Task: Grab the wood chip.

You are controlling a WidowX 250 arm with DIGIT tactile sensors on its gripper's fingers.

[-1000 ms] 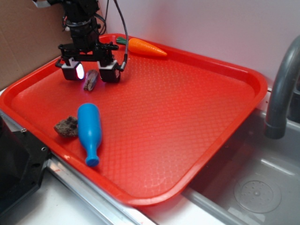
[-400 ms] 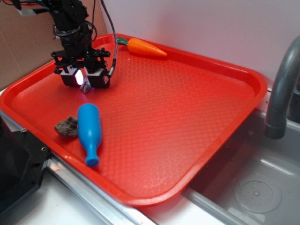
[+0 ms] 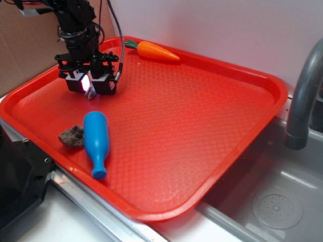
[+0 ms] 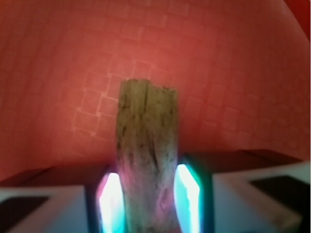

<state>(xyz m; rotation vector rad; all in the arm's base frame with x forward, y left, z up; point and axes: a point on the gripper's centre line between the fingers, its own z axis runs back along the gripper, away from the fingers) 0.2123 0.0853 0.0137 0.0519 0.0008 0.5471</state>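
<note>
Over by the tray's far rim lies the toy carrot [image 3: 157,51], well apart from the action, green stem pointing at the black cable that hangs off the arm. Closer to us, a blue plastic bottle [image 3: 96,142] lies on its side, neck aimed at the near rim, and a dark, rock-like lump [image 3: 71,136] sits just beside its fat end, touching or nearly so. Neither one crowds the gripper [image 3: 90,85]; there is bare tray between them. Off to the right, a grey faucet [image 3: 303,96] curves over a steel sink [image 3: 275,201], nowhere near the work.

Now the wood chip [image 4: 146,155]: it is right between the fingers [image 4: 111,201], which are clamped on it from both sides. In the wrist view the glowing pads press against its flanks, and its blunt, cracked end sticks out past them over the tray. From the outside only a pale sliver of it shows between the black finger blocks, at the tray's far left corner; whether it touches the surface I cannot tell.

The red tray [image 3: 202,126] holds all of it: carrot, bottle, lump, and the chip in the grip above it.
</note>
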